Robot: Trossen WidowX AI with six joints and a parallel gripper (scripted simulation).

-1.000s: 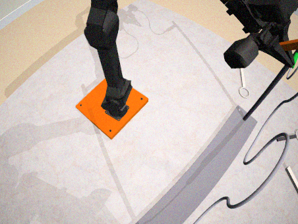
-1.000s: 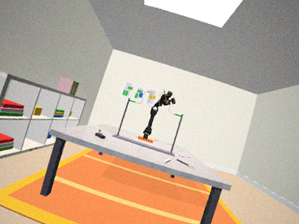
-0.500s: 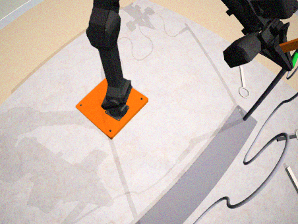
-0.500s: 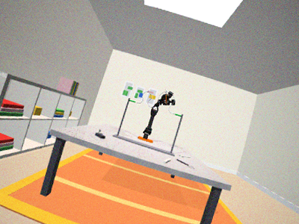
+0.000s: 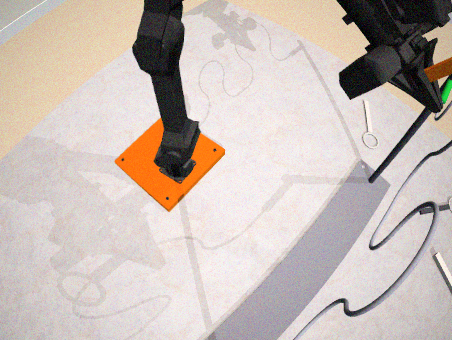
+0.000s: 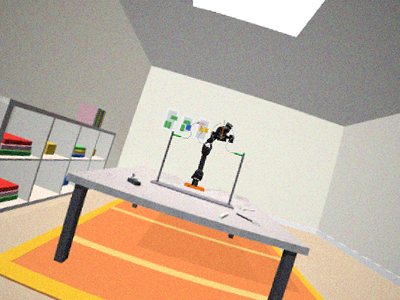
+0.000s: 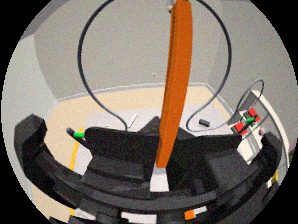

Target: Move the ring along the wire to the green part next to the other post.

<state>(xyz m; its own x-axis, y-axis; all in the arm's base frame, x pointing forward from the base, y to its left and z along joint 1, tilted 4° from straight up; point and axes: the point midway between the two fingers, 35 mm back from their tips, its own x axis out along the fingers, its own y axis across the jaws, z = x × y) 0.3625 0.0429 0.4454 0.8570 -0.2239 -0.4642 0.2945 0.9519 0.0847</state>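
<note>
The black gripper [image 5: 431, 75] [image 7: 161, 131] is shut on the orange handle [image 5: 441, 70] [image 7: 177, 75], high above the table near one post [image 5: 400, 142]. One green part [image 5: 447, 91] [image 7: 79, 134] is close by that post; the other green part [image 6: 176, 136] [image 7: 249, 120] is by the far post [image 6: 165, 157]. The grey wire [image 5: 372, 247] [image 7: 262, 83] bends between them. Dark arcs curve widely around the handle in the wrist view; ring and wire are hard to tell apart there. The ring is not clearly visible; its shadow overlaps the wire's shadow.
The arm stands on an orange base plate [image 5: 142, 160] [image 6: 189, 185]. A grey base bar [image 5: 295, 260] joins the posts. A white ring-ended tool [image 5: 370, 139] and a dark object [image 6: 134, 180] [image 7: 204, 122] lie on the table. Shelves [image 6: 33, 154] stand beyond it.
</note>
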